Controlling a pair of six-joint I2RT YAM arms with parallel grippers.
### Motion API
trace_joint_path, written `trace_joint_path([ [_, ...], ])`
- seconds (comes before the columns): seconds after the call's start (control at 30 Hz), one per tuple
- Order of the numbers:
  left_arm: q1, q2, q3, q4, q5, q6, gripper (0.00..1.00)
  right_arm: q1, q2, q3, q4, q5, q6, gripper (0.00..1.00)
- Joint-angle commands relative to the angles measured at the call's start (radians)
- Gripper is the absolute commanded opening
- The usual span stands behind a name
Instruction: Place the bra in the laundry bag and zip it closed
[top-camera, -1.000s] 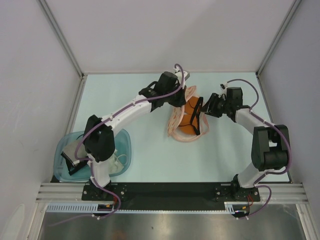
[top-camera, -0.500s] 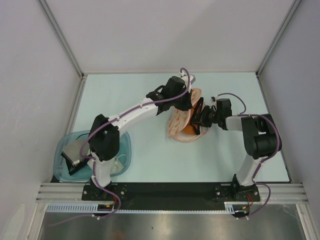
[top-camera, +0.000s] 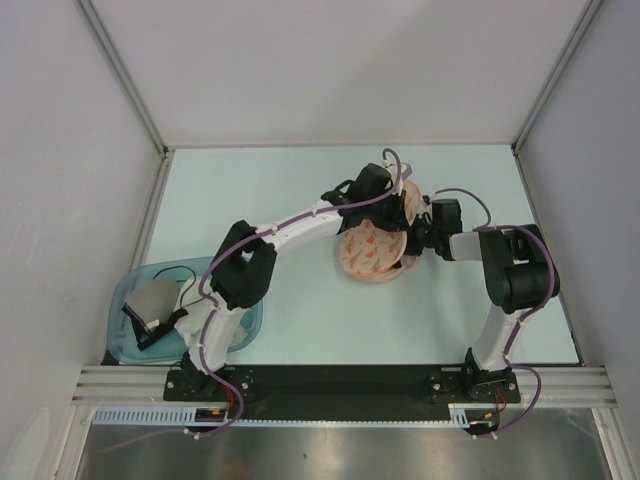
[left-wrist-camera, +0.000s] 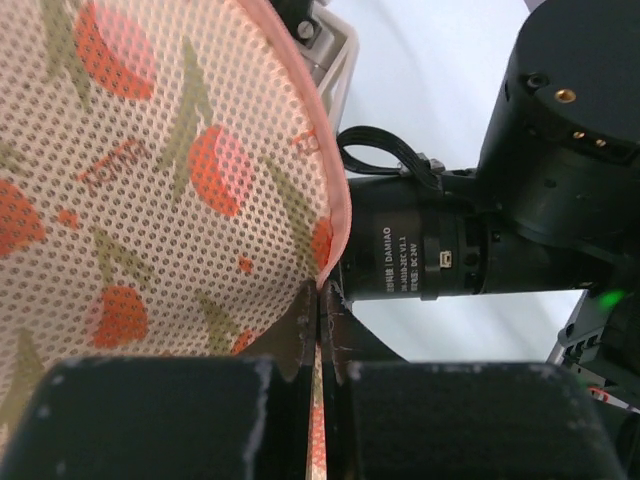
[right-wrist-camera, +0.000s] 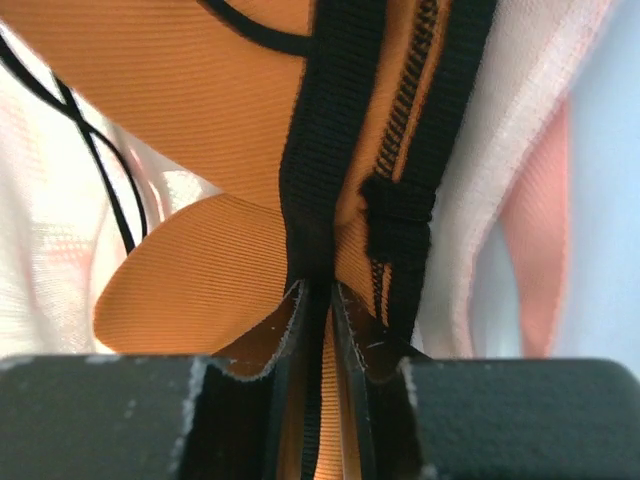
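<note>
bra (right-wrist-camera: 190, 90) — in right pincer (right-wrist-camera: 318, 292), bag (top-camera: 372, 252) alongside

ROBOTICS LAB TEST CELL: Two white-and-black machines, the left arm (top-camera: 290, 222) and the right arm (top-camera: 515, 270), stand bolted to a black base plate (top-camera: 340, 380) at the bottom of the frame, with purple cables (top-camera: 528, 400) looping along them. Plain white panels (top-camera: 60, 150) held by bare aluminium posts (top-camera: 120, 75) box in a pale green table (top-camera: 280, 190) on three sides. Extruded rail (top-camera: 120, 383) and sheet steel (top-camera: 340, 450) run along the lower edge. Up close, a black actuator (left-wrist-camera: 400, 262) carries a printed maker's label. Household items sit among the hardware: the laundry bag (top-camera: 372, 250) and the bra (right-wrist-camera: 200, 80) at centre frame, and a teal tub (top-camera: 125, 300) at lower left.
</note>
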Motion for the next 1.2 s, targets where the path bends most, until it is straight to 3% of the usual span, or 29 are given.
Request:
trace_joint_path([
  [0.0,-0.010,0.039,0.045,0.050,0.028,-0.025,0.00,-0.012,-0.014,-0.002,0.005,0.002,-0.001,0.21],
  [0.17,-0.007,0.070,0.044,0.048,-0.001,-0.011,0.00,-0.037,-0.133,0.001,-0.073,0.007,0.003,0.30],
  [0.3,-0.004,0.070,0.027,0.051,-0.021,-0.011,0.00,-0.055,-0.238,0.023,-0.229,0.069,-0.033,0.39],
  [0.57,0.002,0.061,-0.005,0.080,-0.033,-0.023,0.00,-0.133,-0.357,0.032,-0.438,0.192,-0.173,0.47],
  [0.63,0.002,0.070,-0.005,0.082,-0.033,-0.028,0.00,-0.146,-0.368,0.027,-0.436,0.188,-0.184,0.50],
  [0.73,0.007,0.059,-0.027,0.098,-0.015,-0.040,0.00,-0.150,-0.339,0.030,-0.421,0.151,-0.188,0.62],
  [0.93,0.008,0.039,-0.059,0.149,0.025,-0.055,0.00,-0.216,-0.328,0.023,-0.363,0.096,-0.147,0.66],
  [0.97,0.008,0.053,-0.056,0.151,0.049,-0.060,0.00,-0.222,-0.339,0.027,-0.358,0.108,-0.144,0.74],
  [1.17,0.007,0.090,-0.068,0.200,0.096,-0.111,0.00,-0.241,-0.273,0.141,-0.317,0.076,-0.148,0.89],
])
